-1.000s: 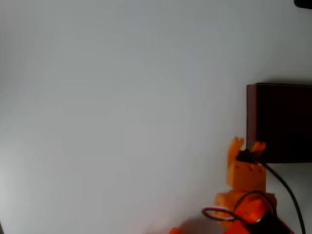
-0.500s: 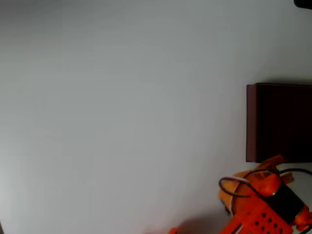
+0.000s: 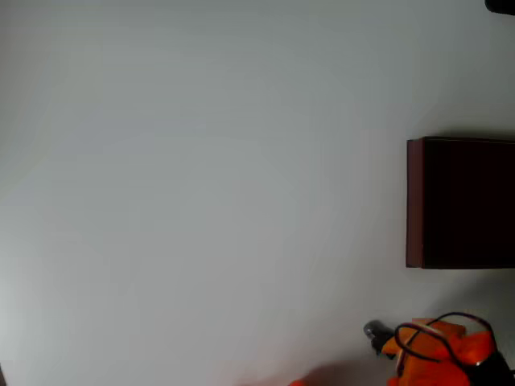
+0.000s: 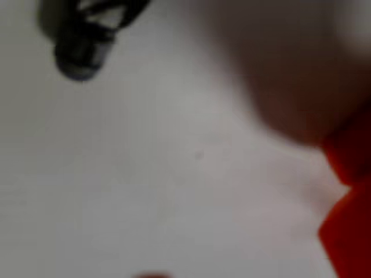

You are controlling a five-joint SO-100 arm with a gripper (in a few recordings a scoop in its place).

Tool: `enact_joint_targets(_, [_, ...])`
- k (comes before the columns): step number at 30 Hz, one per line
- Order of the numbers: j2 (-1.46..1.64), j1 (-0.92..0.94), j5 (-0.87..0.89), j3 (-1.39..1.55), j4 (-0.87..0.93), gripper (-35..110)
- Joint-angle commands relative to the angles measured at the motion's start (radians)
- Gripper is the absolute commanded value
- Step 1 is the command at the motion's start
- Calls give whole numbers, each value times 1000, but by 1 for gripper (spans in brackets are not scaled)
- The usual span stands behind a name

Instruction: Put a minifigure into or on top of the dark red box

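The dark red box point(image 3: 415, 201) lies at the right edge of the overhead view, open side up, its interior almost black. My orange arm point(image 3: 438, 354) is folded low at the bottom right, well below the box. Its fingers are hidden under it. A small dark grey lumpy thing, seemingly the minifigure point(image 3: 374, 330), sits on the white table just left of the arm. In the wrist view the same dark thing point(image 4: 81, 43) is a blur at the top left. An orange part of my gripper point(image 4: 348, 223) shows at the right edge, its jaws out of sight.
The white table point(image 3: 201, 193) stretches bare to the left and top of the overhead view. A black cable point(image 3: 418, 334) loops over the arm. A dark corner of something point(image 3: 500, 5) pokes in at the top right.
My arm has drawn back from the box's lower left corner to the bottom edge. The dark thing mostly hidden by the arm a second ago now shows left of the arm.
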Motion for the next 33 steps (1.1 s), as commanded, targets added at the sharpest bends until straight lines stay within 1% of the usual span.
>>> enact_joint_targets(1, [11,-66,189,-35,-48,22])
enact_joint_targets(5, [54,-150,341,41,-213,22])
enact_joint_targets(7, [114,-167,371,132,-296,22])
enact_joint_targets(10, [244,-183,423,273,-357,23])
enact_joint_targets(12, [290,-175,417,334,-376,23])
enact_joint_targets(15, [310,-147,385,360,-354,23])
enact_joint_targets(17, [342,-150,411,377,-344,23])
enact_joint_targets(21, [391,-184,463,453,-416,23])
enact_joint_targets(25, [420,-167,433,515,-460,23])
enact_joint_targets(29, [434,-130,331,588,-563,23])
enact_joint_targets(33, [379,-91,242,572,-571,23])
